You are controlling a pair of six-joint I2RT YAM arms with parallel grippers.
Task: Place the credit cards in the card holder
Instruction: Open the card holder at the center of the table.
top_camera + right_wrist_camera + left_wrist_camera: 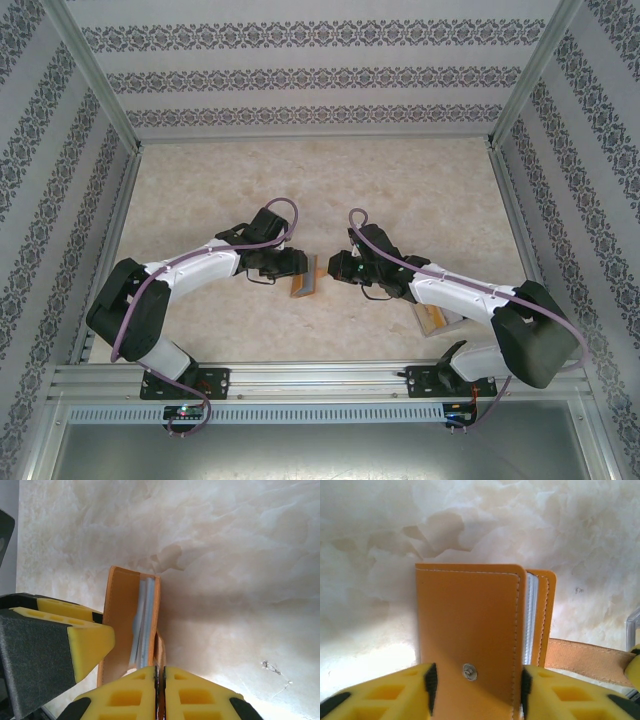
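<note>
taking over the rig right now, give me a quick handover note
left hand: half open at the card holder, still closing.
right hand: shut on the holder's clasp tab.
cards: an orange-yellow card lies by the right arm, partly hidden.
done: holder gripped by the right hand, slightly open.
left: no card visible in the pockets; the cards are yet to go in.

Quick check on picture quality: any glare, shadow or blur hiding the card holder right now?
Left wrist view: card holder sharp, glare washes out the table at lower left. Right wrist view: its grey inner pockets are readable; a broad shadow crosses the table to its right. Top view: even light, no glare, card holder small between the arms.
</note>
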